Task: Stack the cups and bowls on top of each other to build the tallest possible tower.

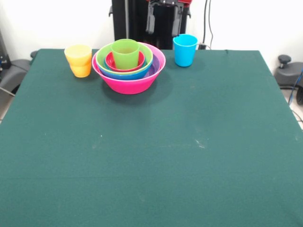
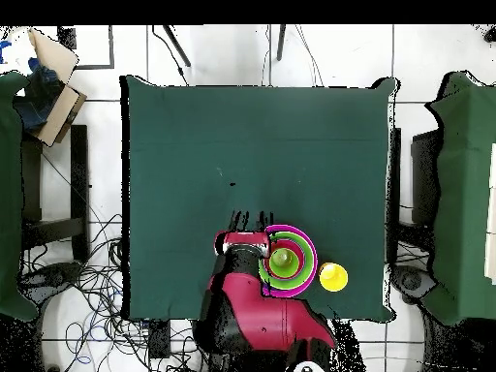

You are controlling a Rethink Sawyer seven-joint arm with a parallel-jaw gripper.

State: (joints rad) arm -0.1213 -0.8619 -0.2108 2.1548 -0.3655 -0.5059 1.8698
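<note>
The tower (image 1: 129,67) is a nest of bowls: a large pink bowl (image 1: 130,84) holds purple, blue, light green and small red bowls, with a green cup (image 1: 125,53) upright in the middle. From overhead the tower (image 2: 289,260) lies close to the table's edge at the robot's side. To its left in the front view, a yellow cup (image 1: 78,53) sits in an orange cup (image 1: 81,70). A blue cup (image 1: 185,50) stands alone to the right. My gripper (image 1: 164,21) hangs open and empty high above the table, a little in front of and between the tower and the blue cup. The arm (image 2: 254,300) hides the blue cup from overhead.
The dark green table cloth (image 1: 151,156) stretches wide in front of the objects. Other green-covered tables (image 2: 465,194) flank this one in the overhead view. A cardboard box (image 2: 53,77) sits at the upper left, and cables (image 2: 92,291) trail on the floor.
</note>
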